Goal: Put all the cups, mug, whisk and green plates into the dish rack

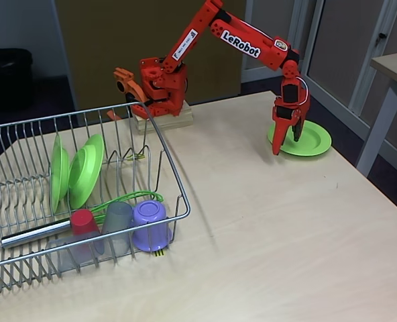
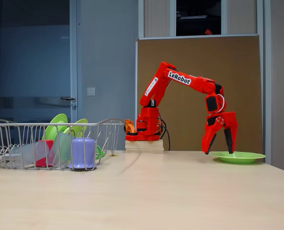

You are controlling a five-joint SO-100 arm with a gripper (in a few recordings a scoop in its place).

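- Right now I see the gripper with fingers spread apart over the lone green plate on the worktop, perhaps touching its rim.
- Two plates, cups, mug and whisk sit in the dish rack.

Red hand spread wide over green plate; mug upside down in dish rack.

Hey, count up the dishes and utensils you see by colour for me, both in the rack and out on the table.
Green: 4, two plates standing in the dish rack at and, one plate on the table, and the whisk
Grey: 2, cups and
Red: 1, cup
Purple: 1, mug
Total: 8
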